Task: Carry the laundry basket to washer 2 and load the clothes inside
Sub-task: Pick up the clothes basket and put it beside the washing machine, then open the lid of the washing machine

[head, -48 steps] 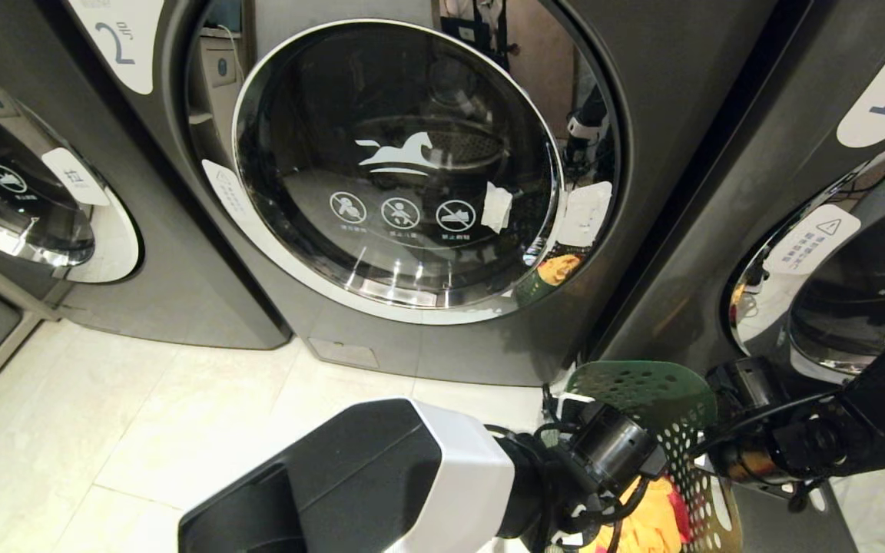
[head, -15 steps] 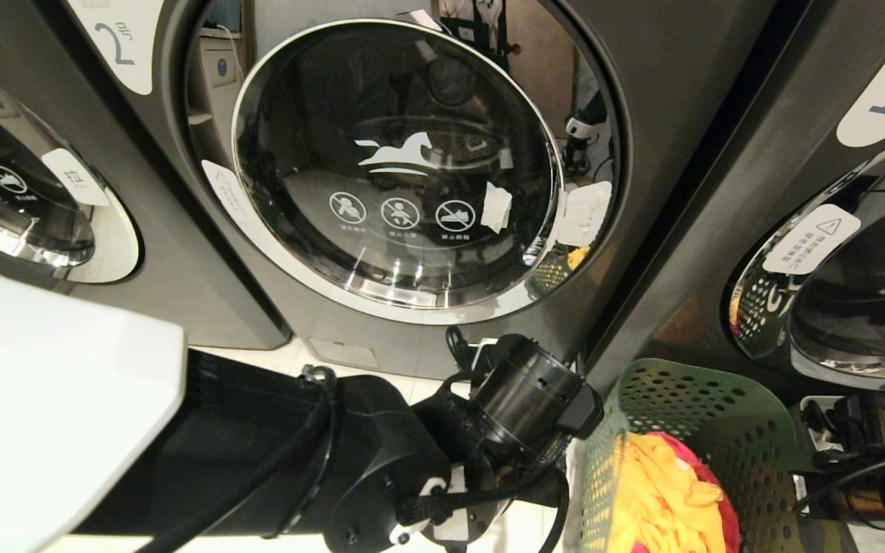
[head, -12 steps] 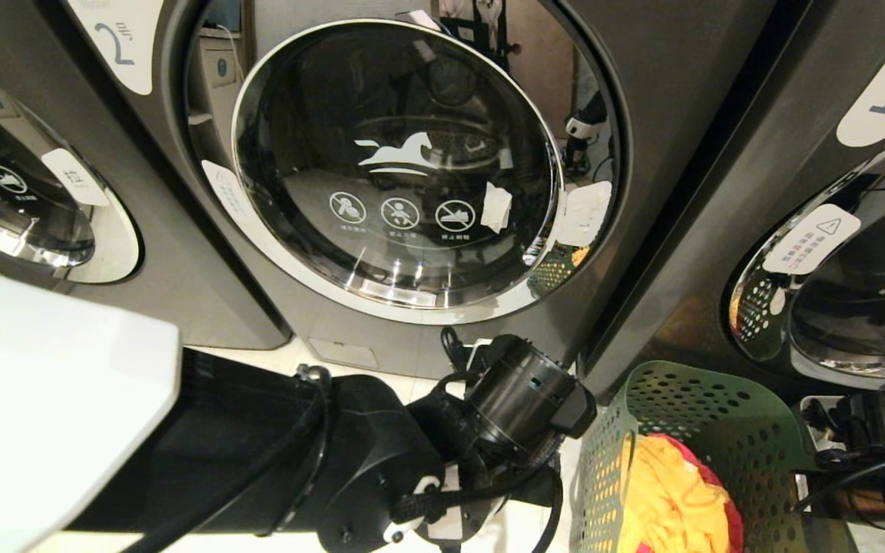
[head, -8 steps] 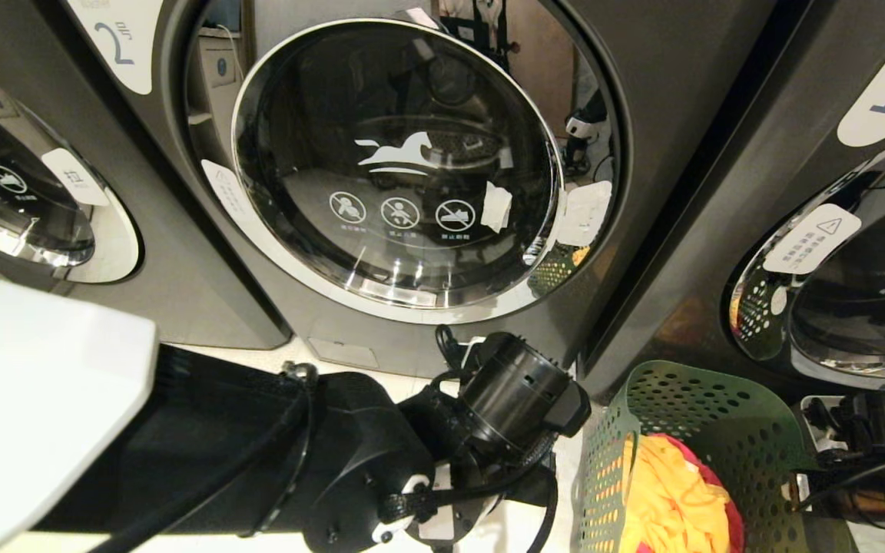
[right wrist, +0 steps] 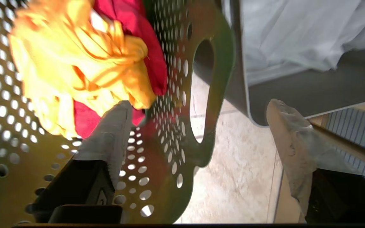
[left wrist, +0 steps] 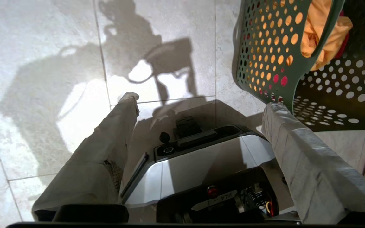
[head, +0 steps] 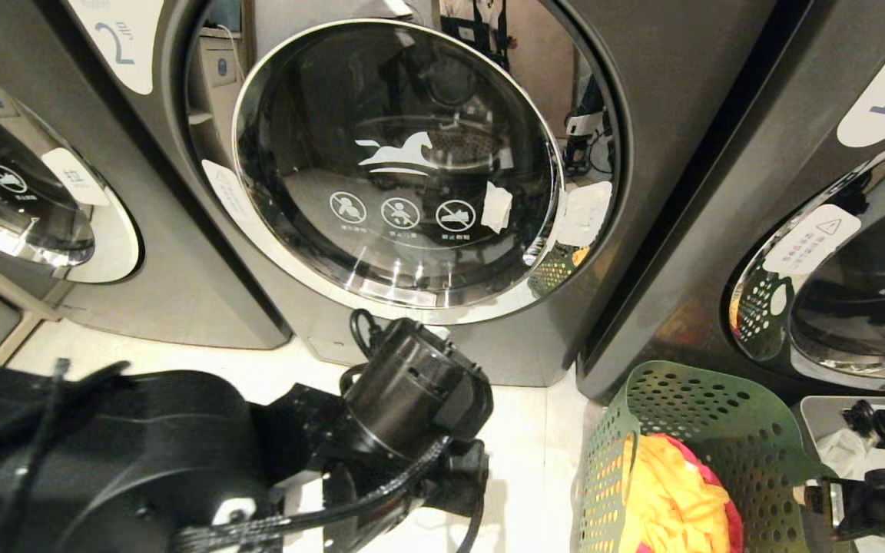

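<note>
The dark green laundry basket (head: 688, 430) stands on the floor at the lower right, in front of the gap between two machines. Yellow and pink-red clothes (head: 657, 499) lie in it. Washer 2 (head: 396, 169), with its "2" label (head: 116, 42), has its round glass door shut. My left gripper (left wrist: 201, 102) is open and empty above my own base, with the basket (left wrist: 265, 63) off to one side. My right gripper (right wrist: 197, 105) is open astride the basket's handle wall (right wrist: 169, 142). One finger (right wrist: 112, 133) is inside by the clothes (right wrist: 74, 63), the other outside.
Washer 1 (head: 873, 230) is on the right and a third machine (head: 20, 192) on the left. A grey bin (right wrist: 296, 91) holding white material (right wrist: 290, 34) stands right beside the basket. Pale floor tiles (head: 143, 361) lie in front of washer 2.
The basket came down from a tilted carry and now rests on the floor. My right gripper has opened off its handle wall. My left arm has drawn back leftwards, away from the basket.
</note>
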Controlling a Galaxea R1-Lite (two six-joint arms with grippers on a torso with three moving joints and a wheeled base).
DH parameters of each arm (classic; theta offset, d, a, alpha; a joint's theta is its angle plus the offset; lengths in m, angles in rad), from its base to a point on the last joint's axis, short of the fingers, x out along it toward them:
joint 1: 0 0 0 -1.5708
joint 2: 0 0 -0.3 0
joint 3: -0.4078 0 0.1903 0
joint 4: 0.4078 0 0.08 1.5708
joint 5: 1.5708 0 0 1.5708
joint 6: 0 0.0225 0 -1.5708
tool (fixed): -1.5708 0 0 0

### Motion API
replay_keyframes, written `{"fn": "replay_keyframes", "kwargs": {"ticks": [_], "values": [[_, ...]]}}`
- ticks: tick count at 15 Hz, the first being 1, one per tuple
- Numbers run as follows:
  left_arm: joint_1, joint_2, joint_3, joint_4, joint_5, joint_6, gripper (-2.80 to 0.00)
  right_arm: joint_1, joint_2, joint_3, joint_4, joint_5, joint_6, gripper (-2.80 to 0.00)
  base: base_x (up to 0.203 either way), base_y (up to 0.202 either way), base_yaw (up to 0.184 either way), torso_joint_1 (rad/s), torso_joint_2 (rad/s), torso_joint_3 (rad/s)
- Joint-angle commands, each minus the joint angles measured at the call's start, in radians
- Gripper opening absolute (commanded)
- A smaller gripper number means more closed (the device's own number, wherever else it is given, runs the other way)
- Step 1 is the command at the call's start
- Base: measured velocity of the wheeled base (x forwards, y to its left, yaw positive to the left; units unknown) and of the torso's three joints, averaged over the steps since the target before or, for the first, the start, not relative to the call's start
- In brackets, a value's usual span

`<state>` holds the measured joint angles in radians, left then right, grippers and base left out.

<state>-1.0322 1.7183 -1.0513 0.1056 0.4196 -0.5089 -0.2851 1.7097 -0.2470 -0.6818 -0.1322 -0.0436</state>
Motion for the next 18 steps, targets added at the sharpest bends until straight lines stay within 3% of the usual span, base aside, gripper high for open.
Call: {"fn": "replay_keyframes", "kwargs": {"ticks": [1,2,4,6,10,12,14,16,18], "values": [[0.014,-0.139,0.076,0.002,0.036,-0.001,0.0,0.007,-0.171,0.043,-0.003,0.006,0.001,-2.8,0.0,0.0,0.0,0.0,0.0,0.0],[0.03,-0.188,0.114,0.003,0.044,-0.001,-2.8,0.015,-0.224,0.061,-0.003,0.009,0.002,-2.8,0.0,0.0,0.0,0.0,0.0,0.0],[0.087,-0.283,0.226,-0.002,0.051,-0.003,-2.8,0.035,-0.348,0.093,-0.003,0.026,0.003,-2.8,0.0,0.0,0.0,0.0,0.0,0.0],[0.194,-0.412,0.315,-0.003,0.054,-0.004,-2.8,0.059,-0.513,0.112,0.018,0.04,-0.001,-2.8,0.0,0.0,0.0,0.0,0.0,0.0],[0.54,-0.647,0.49,-0.002,0.055,0.021,-2.8,0.098,-0.875,0.093,0.281,0.082,-0.01,-2.8,0.0,0.0,0.0,0.0,0.0,0.0],[0.775,-0.777,0.596,-0.007,0.058,0.076,-2.8,0.12,-1.079,0.09,0.483,0.129,-0.016,-2.8,0.0,0.0,0.0,0.0,0.0,0.0],[0.933,-0.943,0.795,-0.031,0.066,0.139,-2.8,0.131,-1.29,0.095,0.723,0.171,-0.033,-2.8,0.0,0.0,0.0,0.0,0.0,0.0],[0.986,-1.105,0.96,-0.115,0.073,0.192,-2.8,0.143,-1.415,0.11,0.936,0.189,-0.076,-2.8,0.0,0.0,0.0,0.0,0.0,0.0],[1.002,-1.273,1.003,-0.169,0.002,0.257,-2.8,0.15,-1.428,0.136,0.967,0.197,-0.106,-2.8,0.0,0.0,0.0,0.0,0.0,0.0]]}}
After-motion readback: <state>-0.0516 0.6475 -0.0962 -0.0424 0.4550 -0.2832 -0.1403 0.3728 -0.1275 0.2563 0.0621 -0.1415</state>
